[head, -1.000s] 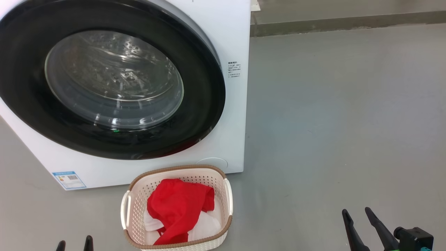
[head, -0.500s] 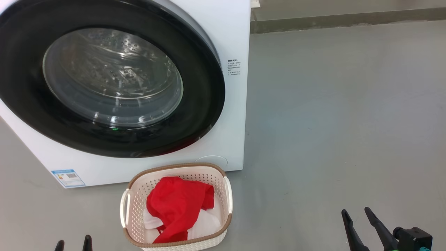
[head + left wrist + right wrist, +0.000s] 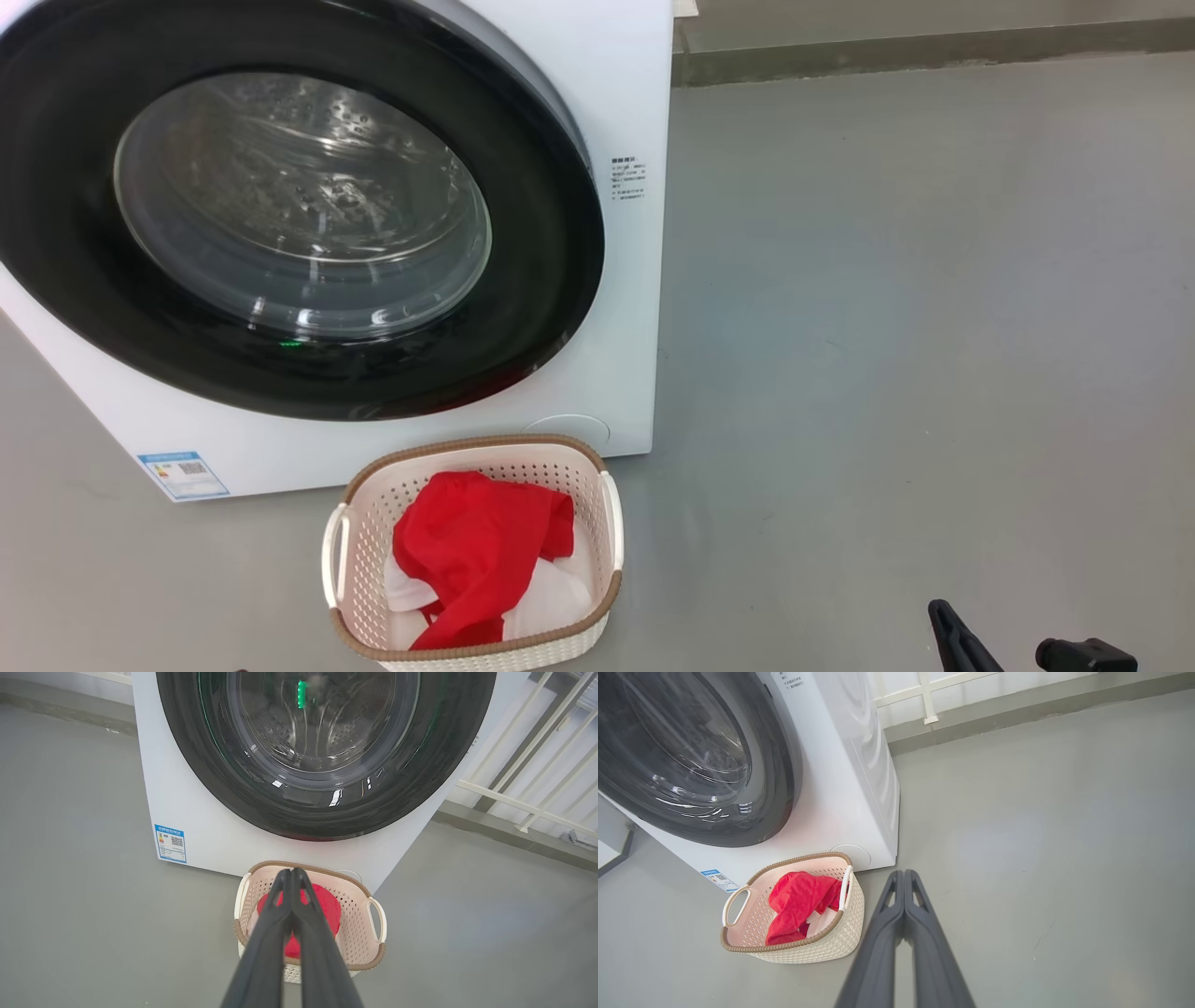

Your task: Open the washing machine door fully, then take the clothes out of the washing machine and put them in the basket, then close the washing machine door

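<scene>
The white washing machine [image 3: 597, 84] stands at the upper left with its round black-rimmed door [image 3: 523, 308] shut flat against the front; the glass shows a bare steel drum. Just in front of it on the floor sits the cream basket [image 3: 369, 509] with red and white clothes [image 3: 471, 546] piled inside. My right gripper [image 3: 903, 873] hangs shut and empty to the right of the basket, and one dark finger [image 3: 952, 635] pokes up at the lower right of the head view. My left gripper [image 3: 293, 871] is shut and empty, hovering to the left of the basket [image 3: 364, 933].
Bare grey floor [image 3: 915, 327] stretches to the right of the machine. A wall base [image 3: 934, 51] runs along the back, and a white railing [image 3: 528, 765] stands beside the machine. A blue label [image 3: 182, 474] marks the machine's lower left corner.
Both grippers have closed from open. The right fingers have dropped lower in the head view, and the left fingertips have slipped below its bottom edge. Door, basket and clothes stay put.
</scene>
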Available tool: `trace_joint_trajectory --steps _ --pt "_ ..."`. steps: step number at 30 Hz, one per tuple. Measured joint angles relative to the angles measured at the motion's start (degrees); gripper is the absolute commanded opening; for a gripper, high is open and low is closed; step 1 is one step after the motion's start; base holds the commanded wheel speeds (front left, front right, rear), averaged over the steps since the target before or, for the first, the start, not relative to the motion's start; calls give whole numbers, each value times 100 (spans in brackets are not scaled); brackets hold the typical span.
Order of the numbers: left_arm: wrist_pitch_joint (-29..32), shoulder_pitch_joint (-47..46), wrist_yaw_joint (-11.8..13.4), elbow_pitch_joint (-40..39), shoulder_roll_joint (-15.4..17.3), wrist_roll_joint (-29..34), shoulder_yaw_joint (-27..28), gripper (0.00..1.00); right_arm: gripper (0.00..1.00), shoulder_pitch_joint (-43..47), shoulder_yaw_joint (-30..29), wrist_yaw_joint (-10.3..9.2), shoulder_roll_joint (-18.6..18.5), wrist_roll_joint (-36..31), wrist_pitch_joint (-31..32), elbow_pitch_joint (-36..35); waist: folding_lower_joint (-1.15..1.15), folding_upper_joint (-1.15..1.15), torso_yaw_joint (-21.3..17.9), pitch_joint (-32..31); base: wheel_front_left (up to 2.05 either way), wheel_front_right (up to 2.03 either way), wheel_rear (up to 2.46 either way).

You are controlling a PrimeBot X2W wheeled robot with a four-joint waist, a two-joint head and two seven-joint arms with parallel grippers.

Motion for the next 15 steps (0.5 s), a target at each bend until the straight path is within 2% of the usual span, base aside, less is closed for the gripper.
trace_joint_trajectory --steps 15 --pt "252 -73 0 47 -1 -835 16 0 0 -8 -88 0 49 820 248 -43 0 0 7 20 0 0 0"
